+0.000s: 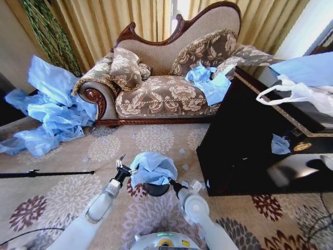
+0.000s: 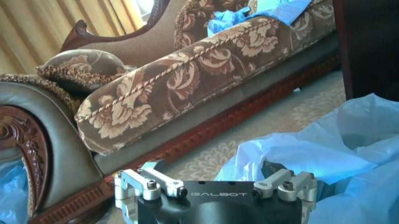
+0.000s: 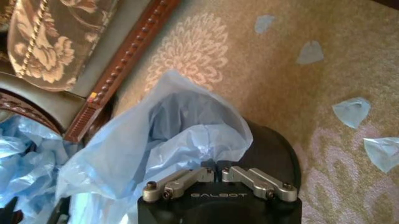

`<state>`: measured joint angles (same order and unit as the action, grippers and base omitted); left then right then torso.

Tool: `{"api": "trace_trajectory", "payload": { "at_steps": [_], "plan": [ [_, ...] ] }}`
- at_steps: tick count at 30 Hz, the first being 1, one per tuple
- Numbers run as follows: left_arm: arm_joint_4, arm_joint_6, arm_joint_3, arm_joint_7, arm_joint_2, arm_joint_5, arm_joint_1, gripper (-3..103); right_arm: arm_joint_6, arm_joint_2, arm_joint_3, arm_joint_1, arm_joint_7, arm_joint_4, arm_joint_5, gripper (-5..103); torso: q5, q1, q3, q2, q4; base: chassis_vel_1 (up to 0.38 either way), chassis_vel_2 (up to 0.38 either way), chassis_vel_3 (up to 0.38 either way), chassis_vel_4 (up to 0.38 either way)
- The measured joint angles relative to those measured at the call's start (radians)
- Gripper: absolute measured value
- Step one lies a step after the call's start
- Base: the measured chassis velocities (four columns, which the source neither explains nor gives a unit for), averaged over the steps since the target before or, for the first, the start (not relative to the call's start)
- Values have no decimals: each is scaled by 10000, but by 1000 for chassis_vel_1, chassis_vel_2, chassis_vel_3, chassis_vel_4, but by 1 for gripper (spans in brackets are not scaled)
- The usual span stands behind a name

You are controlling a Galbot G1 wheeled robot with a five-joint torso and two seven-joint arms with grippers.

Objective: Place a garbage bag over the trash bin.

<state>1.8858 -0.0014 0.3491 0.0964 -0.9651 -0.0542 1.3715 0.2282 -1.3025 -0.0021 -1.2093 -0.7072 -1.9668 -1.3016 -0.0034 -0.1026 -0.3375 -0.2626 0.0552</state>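
One blue-bag heap (image 1: 52, 112) on flowered rug (image 1: 156, 140) beside sofa (image 1: 166, 88).

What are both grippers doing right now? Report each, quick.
Left gripper: open, at the edge of the garbage bag, not gripping it.
Right gripper: shut on the garbage bag, over the trash bin.

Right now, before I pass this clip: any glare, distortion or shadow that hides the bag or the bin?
Head view: wide-angle bending at the edges, window glare up top; garbage bag and trash bin read clearly at center. Left wrist view: bag evenly lit, left tool sharp. Right wrist view: bin dark under the bag, its rim hard to trace beside the right tool.
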Motion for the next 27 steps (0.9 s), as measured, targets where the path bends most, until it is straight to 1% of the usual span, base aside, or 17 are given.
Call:
{"api": "trace_trajectory", "payload": {
  "at_steps": [5, 10, 14, 17, 18, 20, 22, 24, 27],
  "plan": [
    [-54, -52, 0, 54, -91, 64, 0, 100, -2, 100, 46, -237, 94, -446, -134, 0, -1, 0, 0, 0, 0, 0, 0, 0, 0],
    [-69, -66, -3, 102, -203, 111, 42, 100, -19, 54, 122, -409, 216, -730, -335, 0, 0, 0, 0, 0, 0, 0, 0, 0, 0],
    [-70, -66, -13, 135, -294, 146, 96, 100, -146, 59, 351, -527, 643, -1049, -817, 0, 1, 0, 0, 0, -1, 0, 0, 0, 0],
    [-92, -66, -17, 184, -405, 170, 139, 100, -152, 135, 713, -668, 1284, -1322, -1417, 0, 0, 0, 0, 0, 0, 0, 0, 0, 0],
    [-92, -66, -17, 184, -405, 170, 139, 100, -152, 135, 713, -668, 1284, -1322, -1417, 0, 0, 0, 0, 0, 0, 0, 0, 0, 0],
    [-112, -66, -33, 226, -485, 170, 151, 100, -265, 161, 913, -787, 1856, -1400, -1735, 0, 0, 0, 0, 0, 0, 0, 0, 0, 0],
    [-116, -67, -37, 240, -498, 170, 153, 100, -284, 156, 965, -813, 1969, -1426, -1846, 0, 0, 0, 0, 0, 0, 0, 0, 0, 0],
    [-126, -92, -82, 348, -521, 167, 153, 100, -320, 113, 1132, -886, 2241, -1498, -2198, 0, 0, 0, 0, 0, 0, 0, 0, 0, 0],
    [-126, -112, -128, 429, -542, 164, 175, 100, -327, 76, 1225, -955, 2452, -1503, -2230, 0, 0, 0, 0, 0, 1, 0, 0, 0, 0]
  ]
}}
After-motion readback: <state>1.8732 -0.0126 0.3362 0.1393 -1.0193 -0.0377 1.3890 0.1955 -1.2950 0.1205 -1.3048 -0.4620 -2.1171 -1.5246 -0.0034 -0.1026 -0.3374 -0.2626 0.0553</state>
